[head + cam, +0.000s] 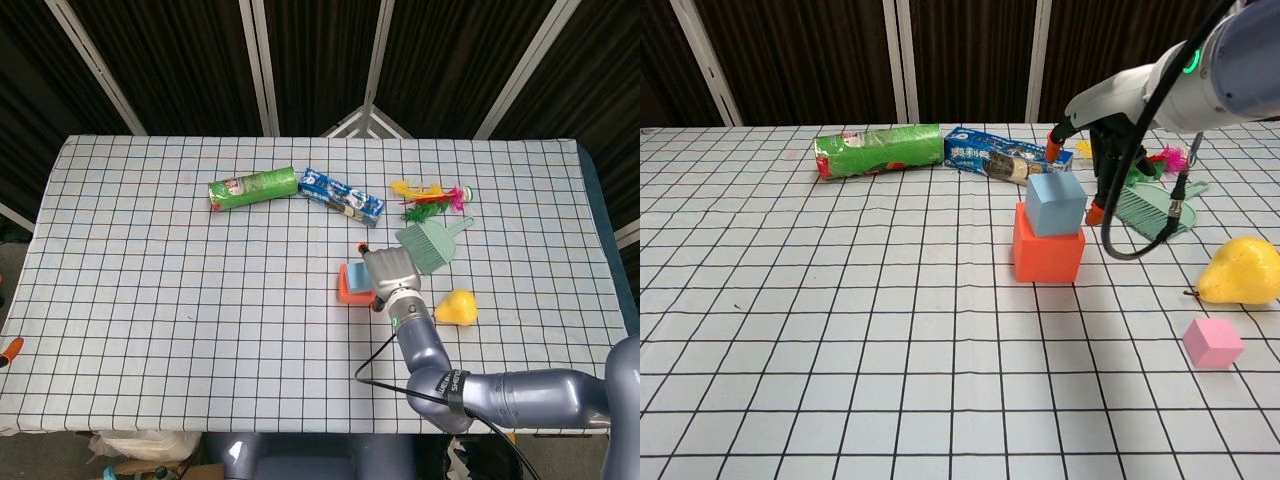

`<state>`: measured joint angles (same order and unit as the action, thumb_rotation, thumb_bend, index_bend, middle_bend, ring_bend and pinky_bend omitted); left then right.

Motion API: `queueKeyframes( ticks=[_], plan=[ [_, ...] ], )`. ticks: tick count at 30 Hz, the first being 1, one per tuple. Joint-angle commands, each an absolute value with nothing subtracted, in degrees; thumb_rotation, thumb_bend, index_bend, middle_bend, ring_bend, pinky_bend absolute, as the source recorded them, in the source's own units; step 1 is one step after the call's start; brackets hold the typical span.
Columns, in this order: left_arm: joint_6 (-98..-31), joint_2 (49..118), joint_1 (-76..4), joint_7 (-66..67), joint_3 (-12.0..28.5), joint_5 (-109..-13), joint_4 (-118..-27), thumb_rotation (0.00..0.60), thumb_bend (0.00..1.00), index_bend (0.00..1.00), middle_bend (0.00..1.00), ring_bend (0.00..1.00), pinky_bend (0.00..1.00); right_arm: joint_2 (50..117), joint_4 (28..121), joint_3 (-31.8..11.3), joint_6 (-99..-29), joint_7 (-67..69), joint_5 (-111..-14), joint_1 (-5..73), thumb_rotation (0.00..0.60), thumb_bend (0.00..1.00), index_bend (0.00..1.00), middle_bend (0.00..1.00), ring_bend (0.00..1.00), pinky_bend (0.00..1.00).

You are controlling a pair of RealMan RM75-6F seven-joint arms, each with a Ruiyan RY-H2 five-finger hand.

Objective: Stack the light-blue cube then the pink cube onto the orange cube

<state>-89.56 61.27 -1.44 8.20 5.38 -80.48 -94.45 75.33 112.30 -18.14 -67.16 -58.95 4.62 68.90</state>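
3 cubes: light-blue cube (1055,201) on orange cube (1045,251), pink cube (1212,342) apart; right hand (1092,150) fingers (1096,211) spread, empty

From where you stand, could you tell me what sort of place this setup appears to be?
Most likely a robot test bench in a lab: a table under a gridded cloth, dark curtains behind it, and assorted practice items such as the light-blue cube on the orange cube and a toy pear.
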Motion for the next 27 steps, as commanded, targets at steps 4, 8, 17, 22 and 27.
queueKeyframes(
  ticks=[4, 8, 17, 22, 27],
  plan=[
    [-89.85, 61.30, -1.31, 8.38, 5.24, -80.78, -94.55, 0.600, 0.24, 0.13, 0.06, 0.02, 0.18, 71.52, 117.27, -17.22, -69.11, -58.36, 3.27, 68.13, 0.600, 0.26, 0.14, 0.97, 0.90, 0.67],
    [-89.54, 61.29, -1.40, 8.33, 5.38, -80.36, -94.52, 0.600, 0.24, 0.13, 0.06, 0.02, 0.18, 69.21, 120.75, -15.07, -71.78, -57.48, -1.03, 66.32, 0.600, 0.26, 0.14, 0.97, 0.90, 0.67],
    [-89.37, 61.20, -1.43, 8.12, 5.42, -80.18, -94.60, 0.600, 0.24, 0.13, 0.06, 0.02, 0.18, 64.11, 125.22, -7.52, -73.42, -49.42, -18.08, 57.07, 0.600, 0.26, 0.17, 0.97, 0.90, 0.67],
    [-88.99, 61.15, -1.54, 8.13, 5.43, -79.90, -94.66, 0.600, 0.24, 0.13, 0.06, 0.02, 0.18, 62.51, 123.91, -4.14, -71.73, -45.20, -24.23, 52.86, 0.600, 0.26, 0.21, 0.97, 0.90, 0.67],
    [-89.29, 61.04, -1.37, 7.93, 5.47, -79.87, -94.73, 0.600, 0.24, 0.13, 0.06, 0.02, 0.18, 62.10, 120.69, -1.34, -69.76, -41.62, -29.71, 49.42, 0.600, 0.26, 0.24, 0.97, 0.90, 0.67]
  ],
)
